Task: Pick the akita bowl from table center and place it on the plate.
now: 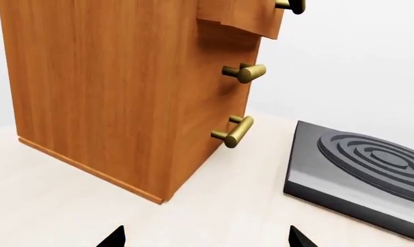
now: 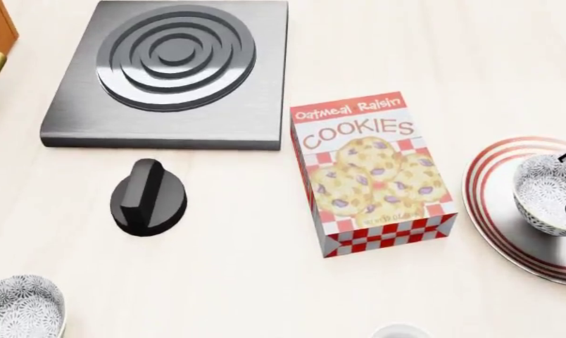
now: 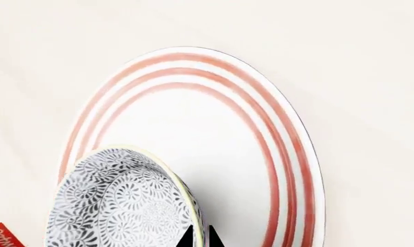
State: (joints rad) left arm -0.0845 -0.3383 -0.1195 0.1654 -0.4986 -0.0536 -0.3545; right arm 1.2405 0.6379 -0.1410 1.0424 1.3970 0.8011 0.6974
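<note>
i see a pale table (image 2: 264,267) with a hob (image 2: 170,74) and cookie box (image 2: 372,172). my right gripper (image 3: 199,241) pinches the bowl (image 3: 121,203) rim over the plate (image 3: 221,128). left gripper (image 1: 203,237) spread wide, holding nothing, near a cabinet (image 1: 124,87).

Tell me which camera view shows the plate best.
The right wrist view: the plate fills the frame, the upper part of its ringed rim visible, with the akita bowl over one side, its rim pinched by the right gripper. The head view cuts the plate off at the frame's right edge. The left wrist view shows none of it.
</note>
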